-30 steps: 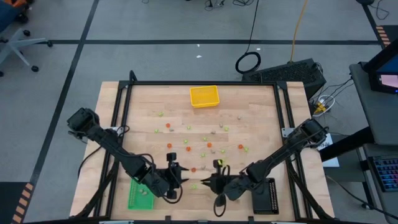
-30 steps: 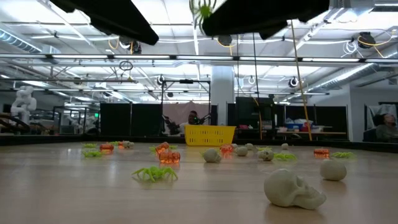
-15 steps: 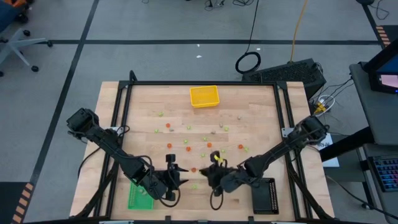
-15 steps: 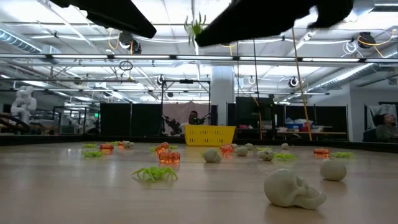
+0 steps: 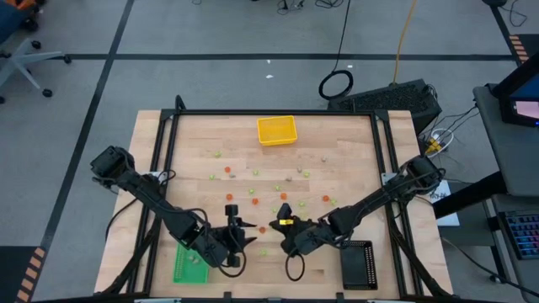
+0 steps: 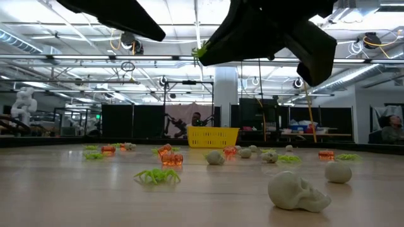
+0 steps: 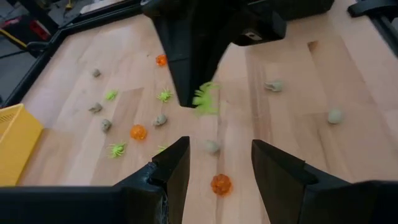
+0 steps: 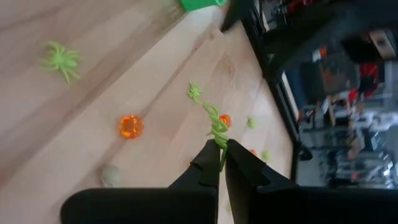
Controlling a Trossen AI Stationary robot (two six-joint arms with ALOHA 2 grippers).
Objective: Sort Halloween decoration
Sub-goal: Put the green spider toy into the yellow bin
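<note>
Tiny Halloween decoration pieces lie scattered on the wooden table [image 5: 354, 151]: orange pumpkins [image 7: 138, 132], light green spiders [image 6: 156, 176] and pale skulls [image 6: 297, 191]. My right gripper [image 5: 285, 225] hangs above the table's near middle, shut on one green spider [image 8: 216, 126], which also shows in the left wrist view [image 7: 205, 99]. My left gripper [image 5: 240, 238] hovers just to its left, facing it, open and empty, its two fingers [image 7: 171, 168] wide apart. My right gripper pinches the green spider between its two fingertips [image 8: 211, 160], by the end of the spider nearest them [image 8: 220, 144]. The rest of the spider sticks out beyond the fingertips. The fingers slant downward toward the table's left. The spider is lifted clear of the table.
A yellow tray [image 5: 277, 130] stands at the far middle, a green tray [image 5: 189, 265] at the near left under my left arm, and a black tray [image 5: 358, 265] at the near right. A black frame [image 5: 164, 168] borders the table.
My right gripper has rolled strongly about the line it points along and has shifted a little toward the table's far side. It has stayed shut on the green spider, which has turned with it and stayed clear of the table.
</note>
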